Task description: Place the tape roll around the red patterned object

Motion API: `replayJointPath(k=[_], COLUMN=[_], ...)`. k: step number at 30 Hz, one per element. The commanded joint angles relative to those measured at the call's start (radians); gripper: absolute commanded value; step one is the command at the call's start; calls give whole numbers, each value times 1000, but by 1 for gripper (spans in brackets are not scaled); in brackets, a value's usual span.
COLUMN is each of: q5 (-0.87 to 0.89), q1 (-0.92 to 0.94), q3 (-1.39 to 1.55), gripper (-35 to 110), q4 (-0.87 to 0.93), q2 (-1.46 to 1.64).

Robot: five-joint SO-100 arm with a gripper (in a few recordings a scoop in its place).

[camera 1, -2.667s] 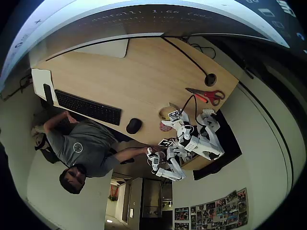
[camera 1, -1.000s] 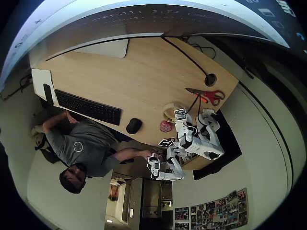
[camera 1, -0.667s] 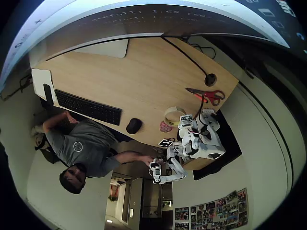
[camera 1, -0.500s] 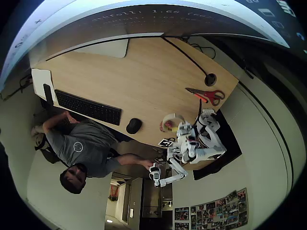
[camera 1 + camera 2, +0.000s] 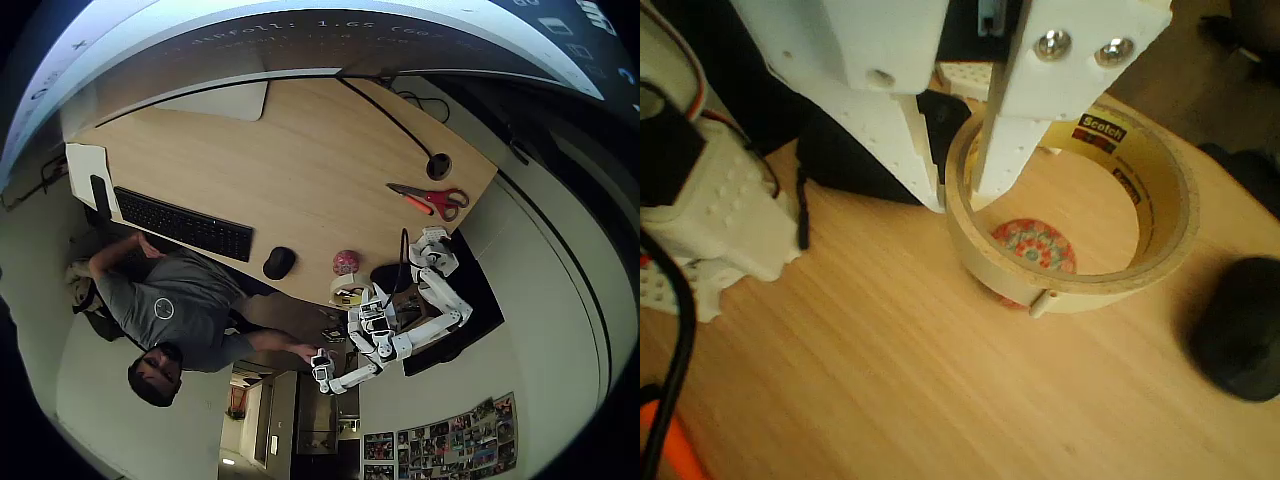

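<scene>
1. Now the tape roll [image 5: 1070,285] is held up in the air, a little tilted, and is not yet down on the table [image 5: 840,400].
2. In the wrist view, the red patterned object [image 5: 1035,245] is seen through the hole of the tape roll, lying flat on the wood below it.
3. The wall of the ring is pinched by the gripper [image 5: 958,195]. One finger is put inside the hole and one is kept outside, so the jaws are only a thin bit apart, with the tape between them.
4. In the overhead view, the tape roll [image 5: 346,291] is seen near the table's edge, just below the red patterned object [image 5: 346,262] in the picture. It is likely pushed to that spot in the picture because it is lifted up high.
5. A short while back, the ring was seen on the other side of the red thing, nearer the scissors [image 5: 435,198]. It has since been picked up and carried across. The red thing has not been moved.
6. So the carrying looks almost done. What is left is for the ring to be made level, lowered with the red thing kept in the hole, and let go.
7. The mouse [image 5: 1238,340] is close by on the right in the wrist view, so it could be bumped.
</scene>
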Motion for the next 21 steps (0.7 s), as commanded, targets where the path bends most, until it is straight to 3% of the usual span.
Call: replayJointPath(k=[1,21], q5=[6,5], q1=[-34,-77], q3=[-40,-21], gripper=[0,0], q4=[-29,-230], q2=[-14,-170])
